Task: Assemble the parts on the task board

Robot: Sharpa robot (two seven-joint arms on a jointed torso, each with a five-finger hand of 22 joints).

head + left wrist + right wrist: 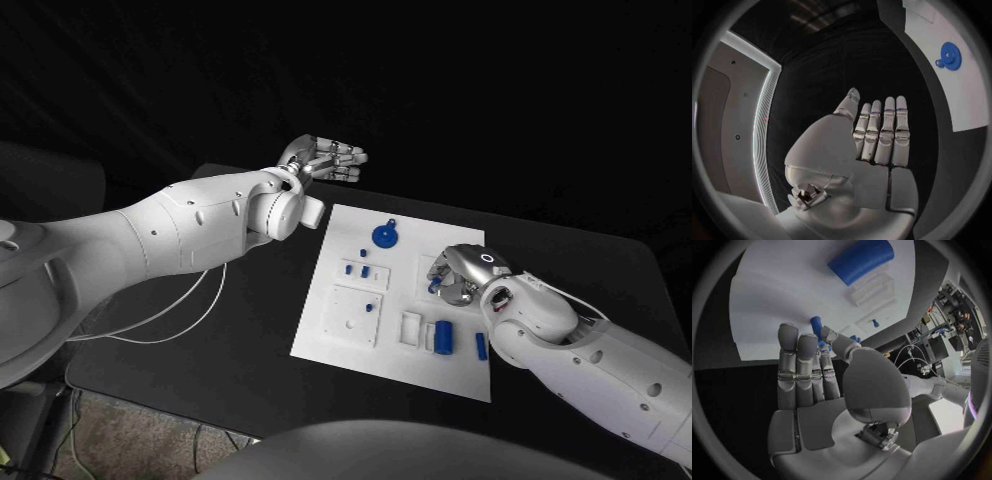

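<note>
Over task board, right hand pinches small blue part; left hand flat, empty.

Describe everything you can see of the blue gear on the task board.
The blue gear is a round, toothed disc of what looks like blue plastic, lying flat near the far edge of the white task board. A much smaller blue gear adjoins its rim; whether the two are one piece is unclear. A tiny blue part sits just this side of it. Neither hand touches it: the left hand hovers beyond the board.
</note>
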